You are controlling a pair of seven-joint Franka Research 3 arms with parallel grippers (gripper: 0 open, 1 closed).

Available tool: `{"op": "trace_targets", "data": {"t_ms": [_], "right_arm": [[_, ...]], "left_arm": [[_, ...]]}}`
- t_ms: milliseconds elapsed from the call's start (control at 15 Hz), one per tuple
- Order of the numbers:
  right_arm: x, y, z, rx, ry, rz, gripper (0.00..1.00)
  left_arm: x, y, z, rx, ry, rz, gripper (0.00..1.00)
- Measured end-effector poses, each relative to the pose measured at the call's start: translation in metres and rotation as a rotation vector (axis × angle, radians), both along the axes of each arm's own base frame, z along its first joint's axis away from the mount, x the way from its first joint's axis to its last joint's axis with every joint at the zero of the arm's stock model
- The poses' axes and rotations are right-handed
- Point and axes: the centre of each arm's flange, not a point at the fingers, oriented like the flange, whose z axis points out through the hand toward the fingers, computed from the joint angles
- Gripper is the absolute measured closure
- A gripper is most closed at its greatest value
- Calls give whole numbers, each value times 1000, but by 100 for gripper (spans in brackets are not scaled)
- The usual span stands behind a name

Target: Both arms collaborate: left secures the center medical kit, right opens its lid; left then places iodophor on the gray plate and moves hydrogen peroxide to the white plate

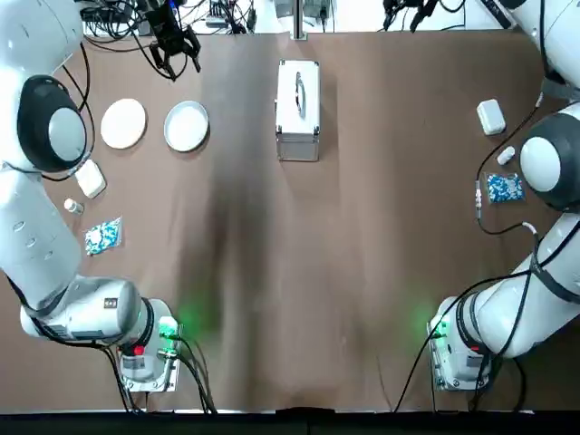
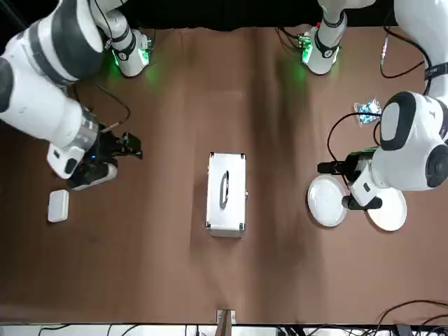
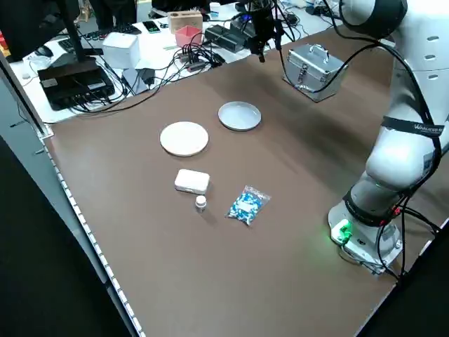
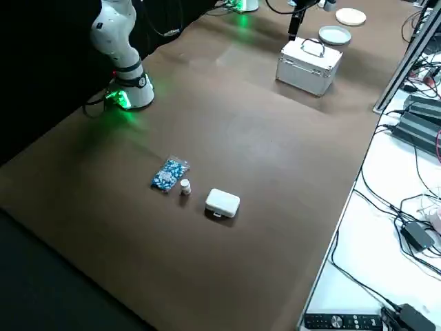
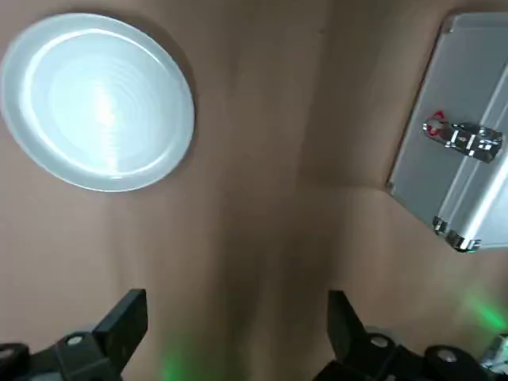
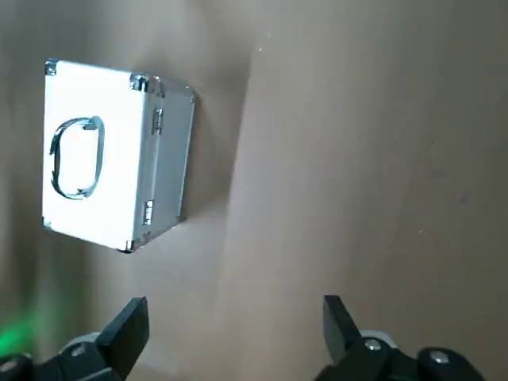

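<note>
The medical kit (image 1: 297, 109) stands at the table's far centre, a silver case with its lid (image 2: 225, 189) shut and the handle standing up. Iodophor and hydrogen peroxide are hidden. To its left lie the rimmed gray plate (image 1: 187, 125) and, farther left, the flat white plate (image 1: 123, 122), both bare. My left gripper (image 1: 172, 47) hovers open above the table beyond the gray plate, left of the kit; its wrist view holds the gray plate (image 5: 97, 101) and the kit's latch side (image 5: 468, 151). My right gripper (image 2: 129, 145) hangs open to the kit's right, with the kit (image 6: 103, 155) in its wrist view.
A white rounded box (image 1: 90, 178), a small vial (image 1: 72, 207) and a blue packet (image 1: 102, 236) lie near the left arm. Another box (image 1: 490, 116), vial (image 1: 506, 155) and packet (image 1: 504, 188) lie on the right. Cables crowd the far edge.
</note>
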Motion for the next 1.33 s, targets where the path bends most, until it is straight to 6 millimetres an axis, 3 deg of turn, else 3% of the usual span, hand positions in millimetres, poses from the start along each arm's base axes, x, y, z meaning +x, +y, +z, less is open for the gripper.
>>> {"op": "trace_targets", "data": {"t_ms": [267,467,800,1067,1333], "right_arm": [[-11,37,-3,-8,17,-32,13],[-12,58,2,8,-28,-86,14],[-15,68,4,20,-34,-105,14],[-21,93,3,64,-35,-96,14],[-16,106,-6,84,-59,-132,14]], "left_arm": [[2,-5,-12,-44,29,16,0],[4,-7,-17,-50,35,16,0],[5,-14,-23,-51,43,10,0],[7,-19,-25,-53,47,9,0],[6,-34,-26,-48,64,32,0]]}}
